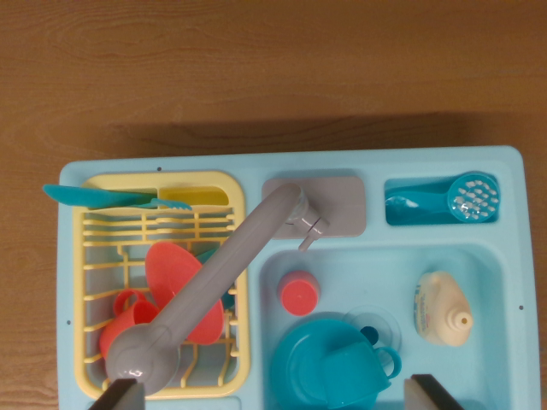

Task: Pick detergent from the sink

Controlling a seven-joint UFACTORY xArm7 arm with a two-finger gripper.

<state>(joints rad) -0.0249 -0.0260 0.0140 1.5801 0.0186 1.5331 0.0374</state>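
The cream plastic detergent bottle (pixel 442 307) stands upright in the light blue plastic toy sink (pixel 504 282), against the basin's right wall, cap pointing up. To its left sit a blue plastic cup (pixel 355 371) and a coral cup (pixel 300 293). Left of the basin, the grey faucet (pixel 209 282) crosses a yellow dish rack (pixel 96 282). My gripper (pixel 273 395) hangs above, jaws apart, holding nothing.

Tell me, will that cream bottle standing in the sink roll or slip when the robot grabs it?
The detergent bottle stands upright, so it may tip rather than roll. Its smooth plastic could be slippery. It seems small and probably light.
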